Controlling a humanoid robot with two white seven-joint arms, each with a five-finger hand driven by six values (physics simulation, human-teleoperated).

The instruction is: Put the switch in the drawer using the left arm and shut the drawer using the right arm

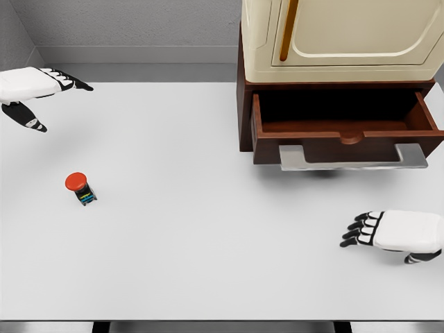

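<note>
Well apart: switch point(81, 187), left robot hand point(38, 90).

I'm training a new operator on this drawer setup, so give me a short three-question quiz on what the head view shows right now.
1. True or false: the drawer under the cream cabinet stands open.
2. Multiple choice: where is the red-capped switch? A) inside the drawer B) on the white table, left of the middle C) in the left hand
3. Fill in: the right hand is in front of the drawer's grey ____, holding nothing.

Key: 1 true. 2 B; the switch lies apart from both hands. 3 handle.
</note>
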